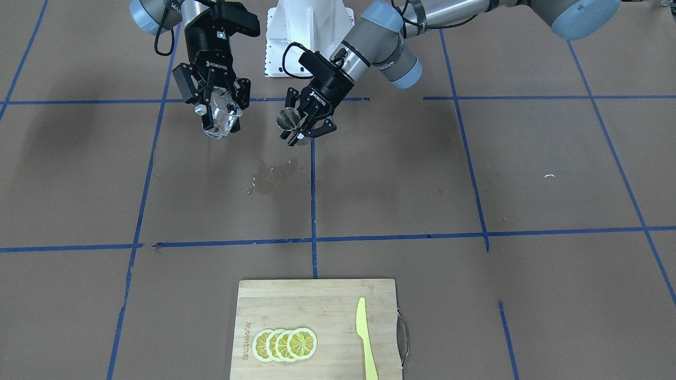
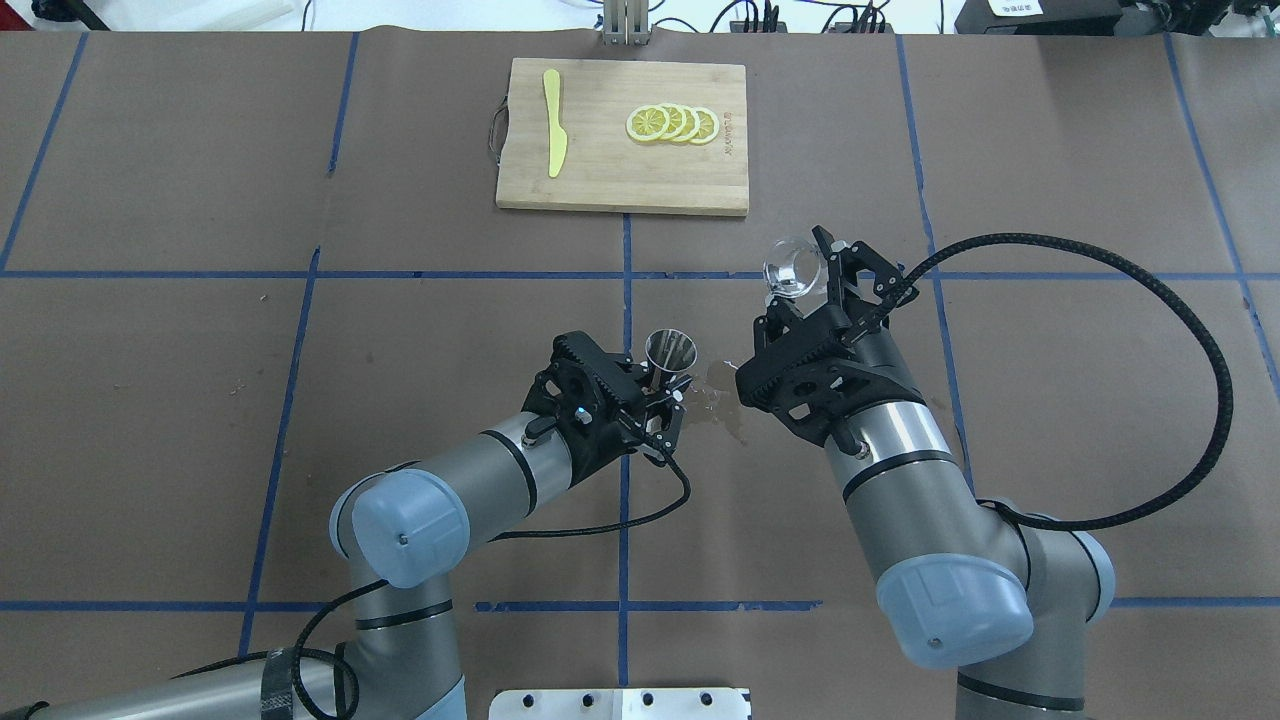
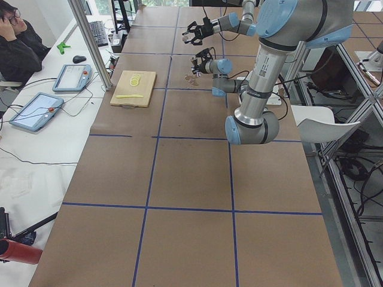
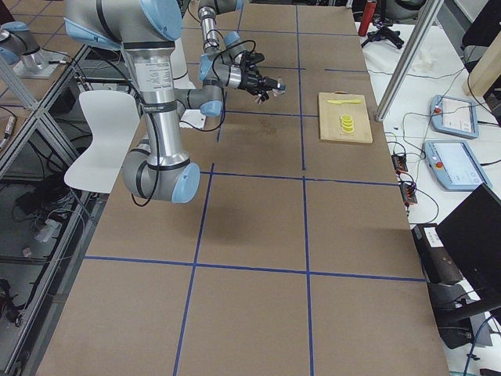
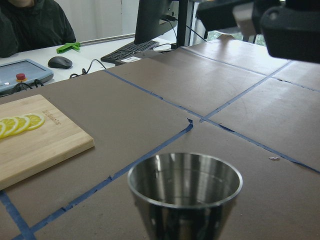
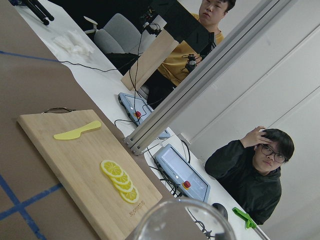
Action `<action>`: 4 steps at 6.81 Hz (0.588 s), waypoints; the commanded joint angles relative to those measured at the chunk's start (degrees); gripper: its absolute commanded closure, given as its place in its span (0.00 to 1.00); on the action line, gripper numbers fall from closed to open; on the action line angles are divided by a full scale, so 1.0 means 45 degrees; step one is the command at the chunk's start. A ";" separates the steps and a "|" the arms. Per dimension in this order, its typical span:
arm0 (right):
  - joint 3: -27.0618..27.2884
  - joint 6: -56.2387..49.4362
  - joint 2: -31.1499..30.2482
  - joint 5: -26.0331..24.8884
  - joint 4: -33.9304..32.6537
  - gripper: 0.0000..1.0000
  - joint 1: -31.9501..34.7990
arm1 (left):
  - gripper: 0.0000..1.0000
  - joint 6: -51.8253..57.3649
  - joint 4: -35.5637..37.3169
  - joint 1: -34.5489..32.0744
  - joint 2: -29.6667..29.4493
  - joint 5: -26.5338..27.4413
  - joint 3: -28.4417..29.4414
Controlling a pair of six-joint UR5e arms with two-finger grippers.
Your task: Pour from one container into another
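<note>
Over table (image 1: 475, 174), right hand (image 1: 219, 108) grips cup (image 1: 224, 120), left hand (image 1: 302, 131) grips jigger (image 1: 288, 118)

The left arm reaches forward low over the table with its wrist angled inward. The left gripper (image 2: 664, 388) is clamped on the steel jigger (image 2: 670, 350), which it holds upright. The right arm rises higher, elbow bent, wrist pitched forward. The right gripper (image 2: 822, 270) grips the clear cup (image 2: 792, 268), which seems tilted. The two grippers are near each other but apart.
</note>
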 commanded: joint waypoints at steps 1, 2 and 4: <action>-0.0041 -0.0225 0.0060 -0.0029 -0.0350 1.00 -0.0053 | 1.00 0.0027 0.0021 -0.0013 -0.0371 -0.0100 0.0376; -0.0041 -0.0225 0.0989 -0.0087 -0.1707 1.00 -0.0053 | 1.00 0.0027 0.0021 -0.0013 -0.0587 -0.0081 0.0630; -0.0041 -0.0380 0.1155 -0.0360 -0.2189 1.00 -0.0053 | 1.00 0.0027 0.0041 -0.0013 -0.0706 -0.0080 0.0710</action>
